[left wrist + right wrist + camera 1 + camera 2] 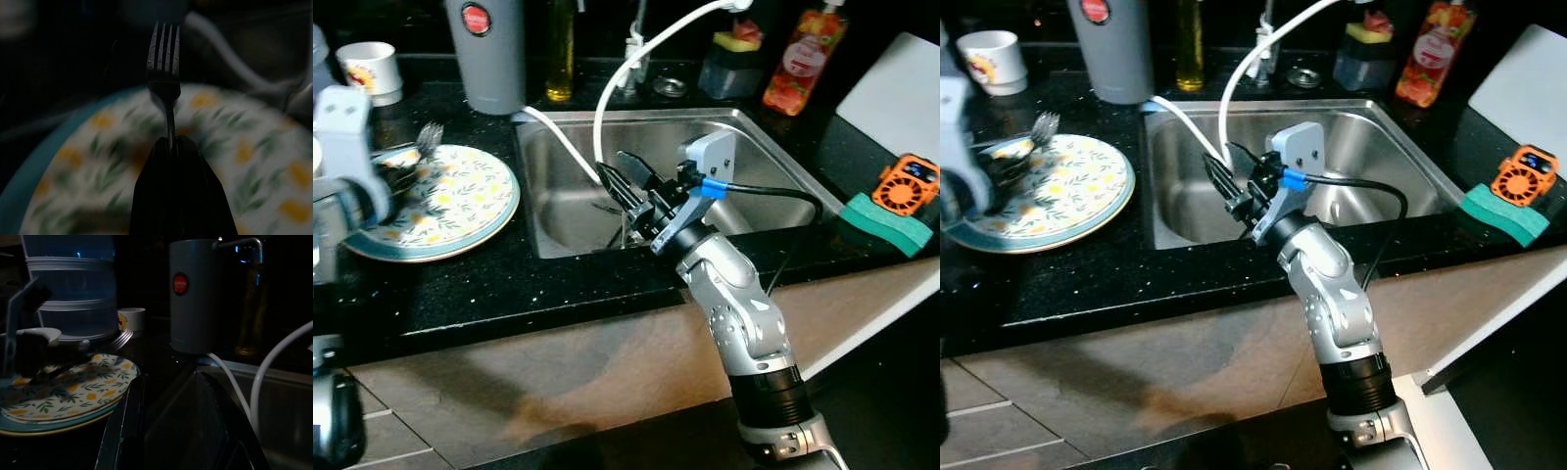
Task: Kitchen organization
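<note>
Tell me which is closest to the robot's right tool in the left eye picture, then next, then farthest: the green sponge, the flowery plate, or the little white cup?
From the right tool, over the sink:
1. Flowery plate, on the counter to its left.
2. Green sponge, on the counter to its right.
3. Little white cup, far back left corner.

I am standing in a home kitchen, at a black speckled stone countertop [509, 284] with a stainless steel sink [570, 201] sunk into it. A round floral plate with a teal rim [460, 201] lies beside the sink. Along the back stand a tall grey canister with a red badge [489, 49], a bottle of yellow oil [559, 54] and an orange bottle of dish soap [803, 59], and a green sponge [889, 223] rests on the counter's right side.
</note>
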Motion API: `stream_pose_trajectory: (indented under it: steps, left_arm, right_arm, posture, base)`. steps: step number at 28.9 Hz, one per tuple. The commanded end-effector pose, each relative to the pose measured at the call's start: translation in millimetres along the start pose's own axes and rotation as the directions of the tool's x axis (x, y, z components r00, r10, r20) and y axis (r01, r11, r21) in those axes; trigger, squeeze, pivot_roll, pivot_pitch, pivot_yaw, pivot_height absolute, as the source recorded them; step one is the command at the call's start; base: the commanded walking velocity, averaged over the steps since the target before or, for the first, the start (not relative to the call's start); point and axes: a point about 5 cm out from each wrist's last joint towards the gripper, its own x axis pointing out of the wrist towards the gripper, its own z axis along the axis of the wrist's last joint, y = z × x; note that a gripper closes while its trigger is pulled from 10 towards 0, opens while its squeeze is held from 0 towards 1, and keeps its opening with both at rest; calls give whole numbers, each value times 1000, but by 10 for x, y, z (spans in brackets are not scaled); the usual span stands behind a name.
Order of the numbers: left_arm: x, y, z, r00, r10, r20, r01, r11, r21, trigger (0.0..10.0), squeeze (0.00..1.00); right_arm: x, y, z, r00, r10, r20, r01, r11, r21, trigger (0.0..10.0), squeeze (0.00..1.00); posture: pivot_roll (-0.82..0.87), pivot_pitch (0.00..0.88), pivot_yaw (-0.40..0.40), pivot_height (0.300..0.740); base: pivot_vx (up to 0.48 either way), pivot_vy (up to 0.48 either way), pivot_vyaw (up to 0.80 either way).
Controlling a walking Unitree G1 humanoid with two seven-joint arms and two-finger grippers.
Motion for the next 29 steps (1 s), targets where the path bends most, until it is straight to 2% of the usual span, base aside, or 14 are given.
stream_pose_trajectory:
  steps: [1,3,5,7,9,11,13,16,17,19,20,23,24,29]
  left_arm:
    - [6,-238,386,980,-98,174,90,995,50,10000,0]
    - [32,-328,504,967,-125,222,116,992,49,10000,0]
    - [159,-677,744,926,-232,299,233,972,32,10000,0]
    - [193,-789,796,912,-266,313,271,962,30,10000,0]
    - [396,-1085,764,907,-314,281,324,946,10,10000,0]
    - [396,-1085,764,907,-314,281,324,946,10,10000,0]
    - [641,-1528,668,903,-360,236,359,932,47,10000,0]
    - [732,-1745,601,895,-392,214,389,920,57,10000,0]
    - [797,-1910,531,894,-408,186,404,913,60,10000,349]
    - [797,-1910,531,894,-408,186,404,913,60,10000,349]
    - [839,-2017,470,895,-414,165,410,910,60,10000,1000]
    - [758,-2027,664,831,-467,302,473,879,58,10000,1000]
    - [692,-1832,813,829,-398,394,399,913,83,10000,0]
    - [598,-1501,862,858,-300,416,258,953,157,10000,0]
  right_arm:
    - [-4,-8,-3,1000,-3,-4,3,1000,2,10000,0]
    - [2,-12,-4,1000,-3,-4,3,1000,1,10000,0]
    - [6,-25,5,1000,-7,-1,7,1000,-3,10000,0]
    - [5,-28,9,1000,-8,0,8,1000,-4,10000,0]
    - [7,-37,6,1000,-12,0,12,1000,-8,10000,0]
    - [7,-37,6,1000,-12,0,12,1000,-8,10000,0]
    - [8,-44,12,1000,-16,3,16,1000,-16,10000,0]
    - [8,-56,30,1000,-25,10,25,999,-23,10000,0]
    - [7,-77,57,999,-42,23,43,999,-32,10000,0]
    - [7,-77,57,999,-42,23,43,999,-32,10000,0]
    - [-3,-197,121,989,-140,54,142,989,-51,10000,0]
    - [-100,-483,305,926,-348,146,362,928,-82,10000,0]
    - [-140,-520,346,911,-376,168,393,915,-85,10000,0]
    - [-174,-530,357,901,-394,182,416,904,-103,10000,0]
  posture:
    - [137,91,-86,740]
    - [130,83,-83,740]
    - [126,78,-79,740]
    - [126,78,-79,740]
    - [113,62,-69,740]
    - [113,62,-69,740]
    - [102,49,-59,740]
    - [88,41,-50,740]
    - [82,37,-44,740]
    - [82,37,-44,740]
    - [62,30,-28,740]
    - [51,27,-18,740]
    - [58,28,-18,740]
    - [82,32,-26,740]
  base:
    - [0,0,0]
    - [0,0,0]
    - [0,0,0]
    - [0,0,0]
    - [0,0,0]
    - [0,0,0]
    - [0,0,0]
    - [0,0,0]
    - [0,0,0]
    - [0,0,0]
    - [0,0,0]
    - [0,0,0]
    - [0,0,0]
    - [0,0,0]
